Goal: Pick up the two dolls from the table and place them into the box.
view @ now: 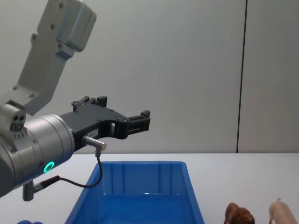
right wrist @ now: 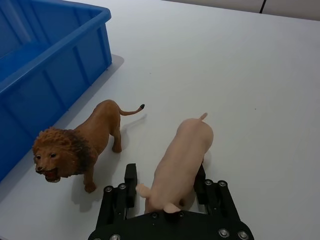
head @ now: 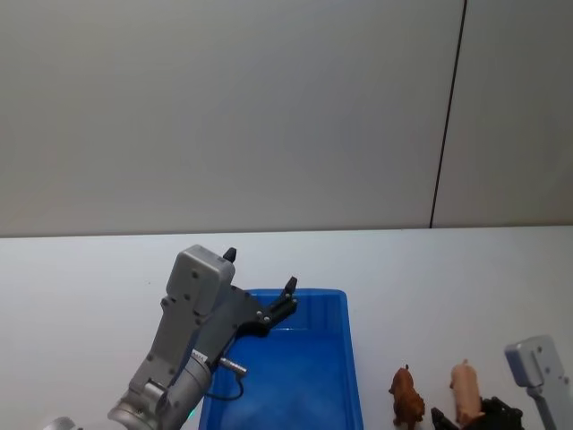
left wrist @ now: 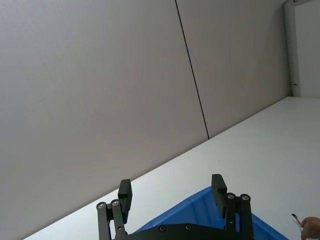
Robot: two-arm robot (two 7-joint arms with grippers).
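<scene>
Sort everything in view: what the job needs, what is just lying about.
Job: pink pig doll, straddled by the open right pincer; lion doll beside it; blue box; table; left pincer, open above the box.
Lying about: small blue round things at the table's near left edge; wall seam.

The box [head: 354, 358] sits on the counter [head: 89, 287], left of centre. The lion doll [head: 407, 397] stands on the counter just right of the box, apart from its wall. The pig doll [head: 464, 391] stands just right of the lion doll, not touching it. The right gripper [right wrist: 165, 176] is at the pig doll's near end, its fingers [right wrist: 131, 177] spread to either side of it. The left gripper [head: 260, 270] hangs above the box's far left part, fingers apart with nothing between them.
</scene>
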